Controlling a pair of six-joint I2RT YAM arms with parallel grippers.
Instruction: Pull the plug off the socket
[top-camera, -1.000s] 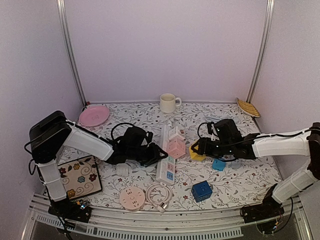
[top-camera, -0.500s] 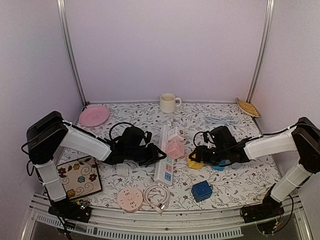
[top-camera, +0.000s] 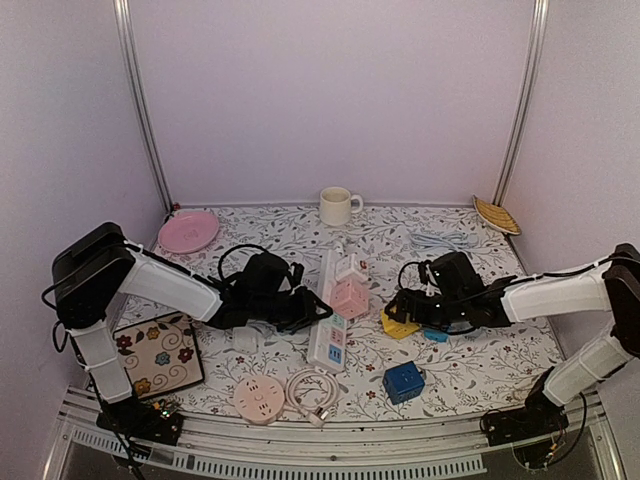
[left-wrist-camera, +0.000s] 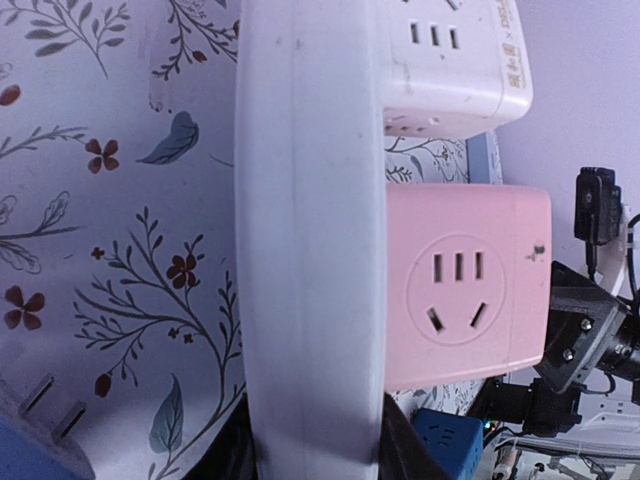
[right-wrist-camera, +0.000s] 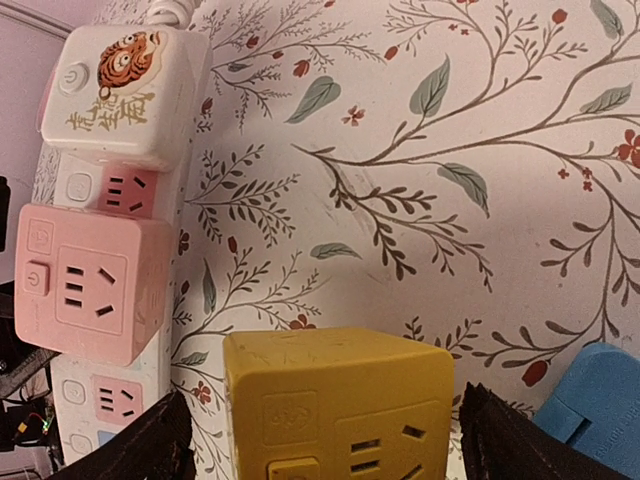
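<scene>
**Yellow plug off the strip, lying between the spread right fingers**

Nearest the arm bases lie one round pink socket disc (top-camera: 263, 397), one coil of white cable (top-camera: 316, 386), one dark blue cube (top-camera: 403, 381) and, to the left, one patterned tile (top-camera: 160, 352). A small white item (top-camera: 245, 340) beside the left arm is too unclear to name.

Further in, the left gripper (top-camera: 318, 308) is clamped on the side of the white power strip (top-camera: 330, 345). In the left wrist view the strip runs up the middle of the frame, and only dark edges of the fingers show at the bottom.

Two cubes sit plugged into the strip: a pink cube (top-camera: 351, 296) and, beyond it, a white cube (right-wrist-camera: 125, 95) with a tiger picture.

The yellow plug (right-wrist-camera: 340, 400) lies on the flowered tablecloth (top-camera: 480, 370), just right of the strip and apart from it. It sits between the fingers of the right gripper (right-wrist-camera: 320, 445), which stand wide apart. The finger (right-wrist-camera: 150, 450) on the strip side is clear of the plug. Whether the other finger touches it I cannot tell. The frame cuts off the plug's lower part.

A light blue cube (top-camera: 435, 334) is half hidden under the right gripper. That makes five cubes in all.

Farthest back are one pink plate (top-camera: 188, 231), one mug (top-camera: 338, 206), a pale blue cable (top-camera: 440, 240) and a wooden dish (top-camera: 497, 214) in the corner.
</scene>
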